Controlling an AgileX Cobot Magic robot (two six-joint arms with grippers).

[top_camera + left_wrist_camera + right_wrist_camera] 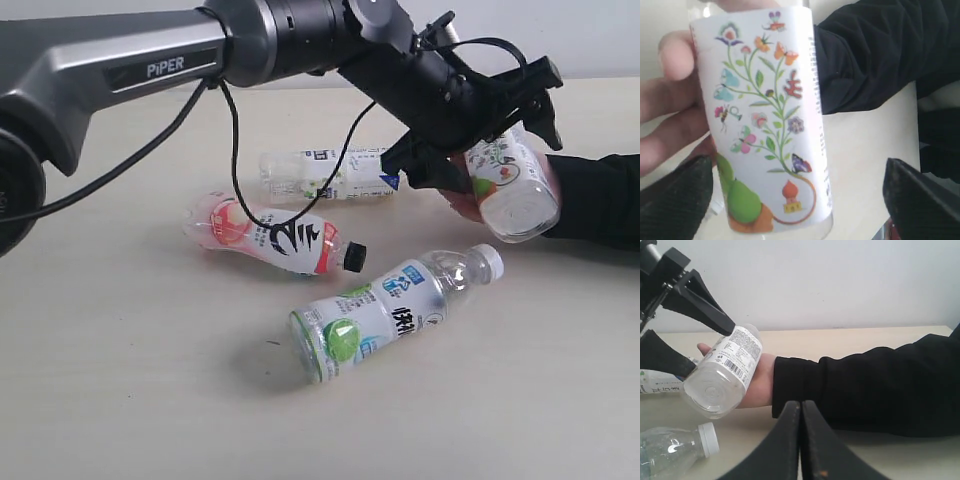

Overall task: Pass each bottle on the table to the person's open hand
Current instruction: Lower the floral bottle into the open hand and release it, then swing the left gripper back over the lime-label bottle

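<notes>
The left hand (pixel 795 190) stands apart, a finger on either side of the floral-label bottle (pixel 770 115), which rests in the person's palm (pixel 757 377) with a barcode on its back. The right hand (pixel 800 440) is pressed together and empty. Near the left hand, three bottles lie on the counter (pixel 120 380): the white-green bottle (pixel 325 172), the pink-white bottle (pixel 270 238) with bold black brush characters, and the silver-green bottle (pixel 385 310). The arm (pixel 180 68) reads "PiPER".

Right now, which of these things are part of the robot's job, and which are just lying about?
Job: floral-label bottle, in the person's hand; white-green bottle, pink black-capped bottle, silver-green white-capped bottle, lying on the table; open left gripper.
Not the job: black cable, black sleeve, shut right gripper.
</notes>
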